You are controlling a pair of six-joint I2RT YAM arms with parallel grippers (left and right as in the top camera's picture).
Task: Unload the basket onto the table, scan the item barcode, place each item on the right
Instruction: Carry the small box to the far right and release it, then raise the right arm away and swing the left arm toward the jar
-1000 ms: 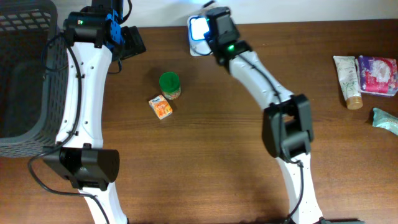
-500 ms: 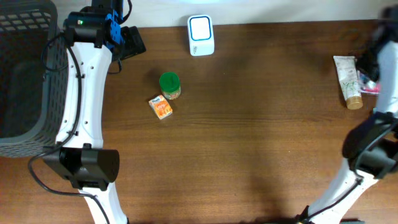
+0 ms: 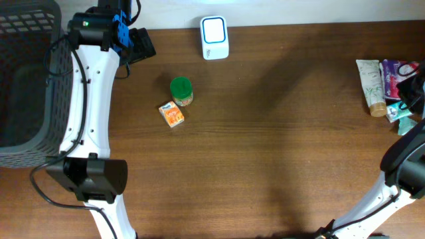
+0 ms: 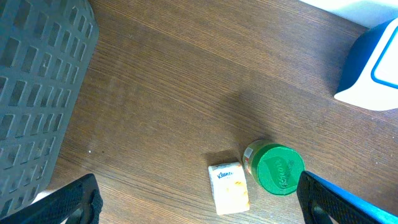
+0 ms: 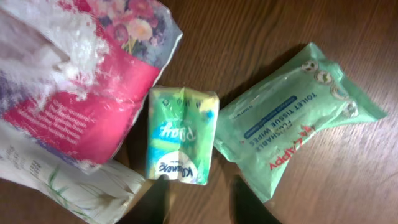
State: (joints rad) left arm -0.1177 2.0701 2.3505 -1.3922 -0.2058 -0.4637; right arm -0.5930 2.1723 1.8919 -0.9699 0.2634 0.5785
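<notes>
The white barcode scanner [image 3: 214, 37] stands at the table's back centre, and its corner also shows in the left wrist view [image 4: 373, 68]. My right gripper [image 5: 199, 202] hovers at the far right [image 3: 413, 89] with its jaws apart and nothing between them. Its fingertips are just short of a small green Kleenex pack [image 5: 181, 134]. Beside that pack lie a green toilet-wipes pack [image 5: 292, 118], a pink floral pack [image 5: 74, 81] and a white tube [image 3: 370, 86]. My left gripper [image 4: 200, 208] is wide open and empty at the back left [image 3: 141, 45].
A green-lidded jar [image 3: 180, 90] and a small orange-and-white tissue pack [image 3: 172, 114] sit left of centre, below the left gripper. A dark mesh basket [image 3: 26, 79] fills the left edge. The table's far-right edge is close to the right gripper.
The right arm has swung from the scanner at the back centre to the pile at the far right, and its jaws have parted. The left arm has not moved.
</notes>
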